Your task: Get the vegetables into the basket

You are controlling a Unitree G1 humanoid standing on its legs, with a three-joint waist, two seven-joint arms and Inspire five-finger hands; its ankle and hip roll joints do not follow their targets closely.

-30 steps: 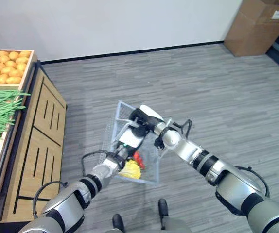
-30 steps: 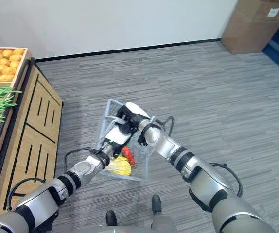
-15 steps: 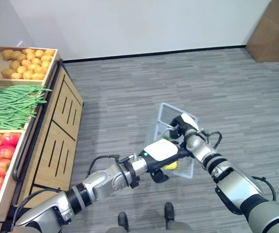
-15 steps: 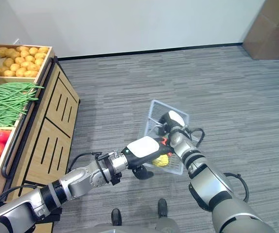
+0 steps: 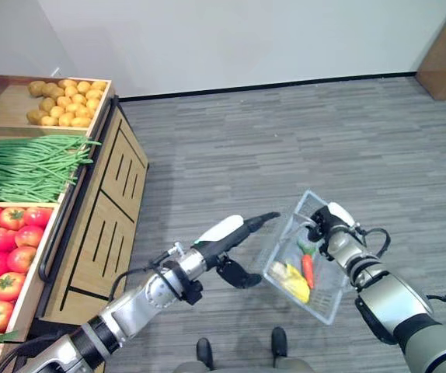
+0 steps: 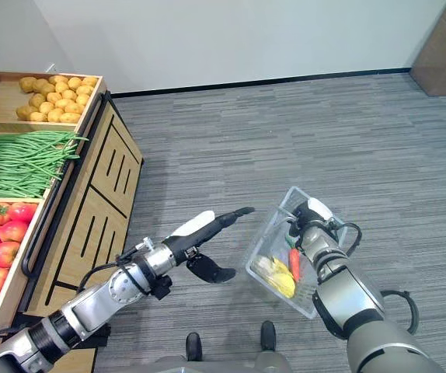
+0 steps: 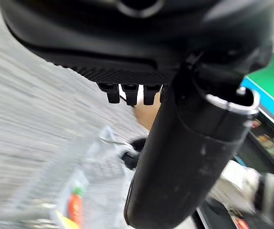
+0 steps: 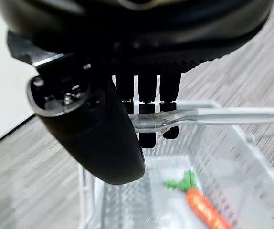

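Clear plastic basket [image 5: 316, 268]: hangs tilted over the floor from its handle [image 8: 208, 116], contents slid to the low end.
Right hand [image 5: 328, 229]: fingers hooked round the handle, carrying.
Left hand [image 5: 235, 233]: fingers straight, empty, just beside the basket.
Vegetables: carrot [image 5: 308, 270] and yellow piece [image 5: 294, 281] inside.
Bench [image 5: 99, 225]: tomatoes [image 5: 1, 249], green beans [image 5: 29, 165], potatoes [image 5: 60, 101] remaining, well apart from the basket.
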